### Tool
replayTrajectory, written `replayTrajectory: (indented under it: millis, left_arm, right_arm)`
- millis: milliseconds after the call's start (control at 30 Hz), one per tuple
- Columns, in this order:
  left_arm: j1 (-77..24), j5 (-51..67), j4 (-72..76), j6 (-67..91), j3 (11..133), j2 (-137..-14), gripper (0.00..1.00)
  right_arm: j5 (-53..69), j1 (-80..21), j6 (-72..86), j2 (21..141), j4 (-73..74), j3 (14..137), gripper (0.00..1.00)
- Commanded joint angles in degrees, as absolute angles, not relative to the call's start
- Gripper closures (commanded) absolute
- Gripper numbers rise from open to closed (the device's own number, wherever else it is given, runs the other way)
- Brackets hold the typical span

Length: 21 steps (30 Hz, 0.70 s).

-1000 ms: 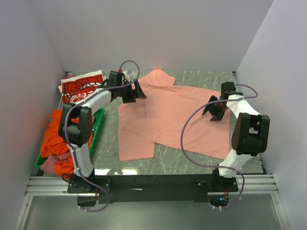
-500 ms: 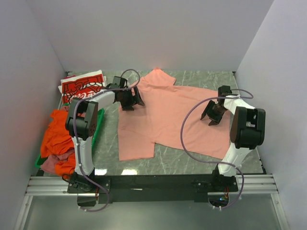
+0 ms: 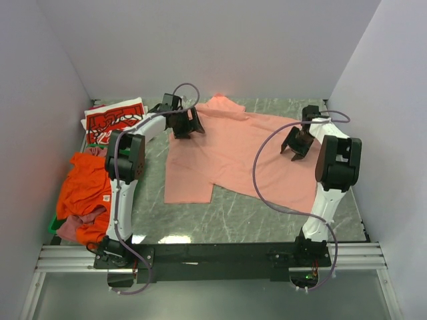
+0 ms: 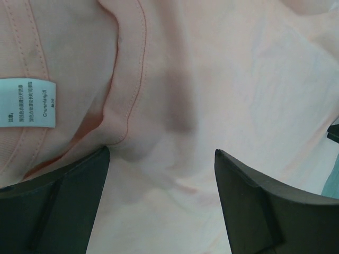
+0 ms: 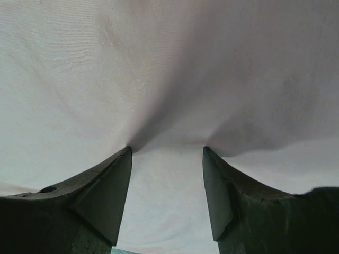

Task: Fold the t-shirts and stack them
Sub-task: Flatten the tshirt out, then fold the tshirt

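A salmon-pink t-shirt [image 3: 233, 157] lies spread flat on the marble table [image 3: 267, 213]. My left gripper [image 3: 185, 125] is at the shirt's back-left part, by the collar. In the left wrist view its jaws [image 4: 161, 151] are wide open over the fabric, with the collar seam [image 4: 132, 79] and white label [image 4: 27, 103] just beyond. My right gripper [image 3: 295, 143] is on the shirt's right side. Its open jaws [image 5: 167, 149] press their tips into the cloth, which dimples around them. A folded red t-shirt with white print [image 3: 113, 120] lies at the back left.
An orange t-shirt [image 3: 83, 190] and a mauve one [image 3: 72, 228] are heaped in a green crate [image 3: 53, 225] at the left. White walls close in the back and both sides. The arm bases stand on the black rail [image 3: 213, 253] at the near edge.
Both arms have stretched toward the back wall, and the pink shirt has slid back with them; its near hem now lies farther from the rail. Both jaws have stayed open.
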<state>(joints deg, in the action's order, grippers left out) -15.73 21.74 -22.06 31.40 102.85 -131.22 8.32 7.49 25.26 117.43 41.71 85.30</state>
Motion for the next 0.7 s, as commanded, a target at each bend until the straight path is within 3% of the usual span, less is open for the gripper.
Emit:
replayTrajectory:
  millis: [0, 200, 433, 533, 667]
  left_arm:
    - [-15.4, 21.9, -23.9, 29.0, 107.9, -134.9, 0.13]
    - [-15.3, 22.0, -25.8, 29.2, 115.8, -137.4, 0.13]
    - [-15.3, 21.4, -27.0, 27.1, 116.9, -127.5, 0.13]
    - [-15.3, 17.2, -26.0, 25.8, 110.2, -117.7, 0.12]
    - [-15.4, 9.6, -24.7, 24.9, 92.1, -104.6, 0.12]
  right_arm:
    - [6.6, 7.3, 25.3, 120.5, 43.5, 90.4, 0.37]
    - [8.3, 7.3, 25.4, 123.2, 45.4, 96.4, 0.37]
    - [11.1, 6.6, 23.5, 118.9, 45.8, 99.9, 0.37]
    - [11.8, 6.4, 22.8, 116.0, 46.5, 100.6, 0.37]
    - [13.3, 5.9, 24.1, 109.4, 43.9, 96.2, 0.37]
